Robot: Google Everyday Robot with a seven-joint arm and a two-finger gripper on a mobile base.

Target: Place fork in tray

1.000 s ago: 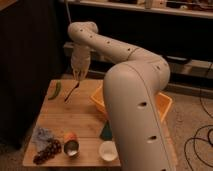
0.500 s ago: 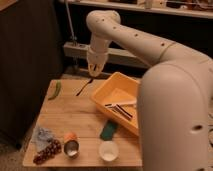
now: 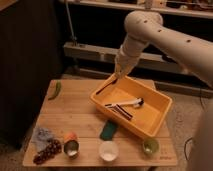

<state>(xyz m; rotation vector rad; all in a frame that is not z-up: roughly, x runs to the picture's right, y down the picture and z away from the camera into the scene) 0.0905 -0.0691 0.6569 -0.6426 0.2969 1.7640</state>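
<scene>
The tray [image 3: 159,116] is a large yellow-orange bin on the right half of the wooden table. My gripper [image 3: 118,74] hangs over the tray's far-left corner, at the end of the white arm that comes in from the upper right. It is shut on the fork [image 3: 106,86], a slim utensil that slants down and to the left from the fingers. The fork's lower end is over the tray's left rim. It looks dark in this light.
Black-and-white handled utensils [image 3: 124,106] lie inside the tray. A green sponge [image 3: 107,131] lies in front of it. Along the table's front are a white cup [image 3: 108,150], a metal can [image 3: 71,148], grapes [image 3: 46,151], a blue cloth [image 3: 42,135] and a green cup [image 3: 150,146]. A green pepper [image 3: 55,90] lies far left.
The arm has swung right, carrying the fork from above the table's left side to the tray's far-left corner.
</scene>
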